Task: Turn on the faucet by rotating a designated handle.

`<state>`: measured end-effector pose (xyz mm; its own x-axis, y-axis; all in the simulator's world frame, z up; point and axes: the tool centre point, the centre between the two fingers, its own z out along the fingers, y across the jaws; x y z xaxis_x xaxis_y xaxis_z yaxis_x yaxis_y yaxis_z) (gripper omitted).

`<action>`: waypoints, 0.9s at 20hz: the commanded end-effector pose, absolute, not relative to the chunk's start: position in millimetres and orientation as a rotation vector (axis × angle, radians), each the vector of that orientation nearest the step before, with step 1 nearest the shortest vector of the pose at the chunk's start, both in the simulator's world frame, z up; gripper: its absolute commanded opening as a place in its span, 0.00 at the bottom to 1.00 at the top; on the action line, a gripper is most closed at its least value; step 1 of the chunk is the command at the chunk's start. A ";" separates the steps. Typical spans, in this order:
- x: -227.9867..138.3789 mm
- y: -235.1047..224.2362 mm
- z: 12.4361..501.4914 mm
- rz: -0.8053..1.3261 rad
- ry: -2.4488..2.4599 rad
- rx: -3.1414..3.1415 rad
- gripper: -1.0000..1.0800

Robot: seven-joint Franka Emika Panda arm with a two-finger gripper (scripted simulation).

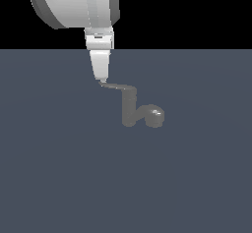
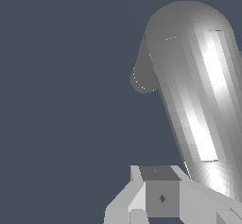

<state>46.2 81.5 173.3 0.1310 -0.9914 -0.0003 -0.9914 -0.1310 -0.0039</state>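
The faucet (image 1: 129, 110) is a small grey upright cylinder with a short rounded stub (image 1: 155, 115) on the exterior view's right. Its handle (image 1: 117, 86), a thin flat lever, runs from the cylinder's top toward the exterior view's left. My gripper (image 1: 101, 79) points straight down, its narrow tip touching the handle's free end. The fingers look pressed together with nothing between them. In the wrist view a glossy grey rounded part of the faucet (image 2: 198, 95) looms close beyond my fingers (image 2: 160, 197); I cannot tell which part it is.
The faucet stands alone on a flat blue-grey surface (image 1: 59, 178). The arm's white wrist link (image 1: 74, 1) hangs above the handle's end, against a black background.
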 end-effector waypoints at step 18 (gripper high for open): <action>0.3 75.0 174.8 -0.006 2.072 -2.357 0.00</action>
<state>4.0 82.0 175.2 0.1349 -0.9909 -0.0007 -0.9908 -0.1349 -0.0079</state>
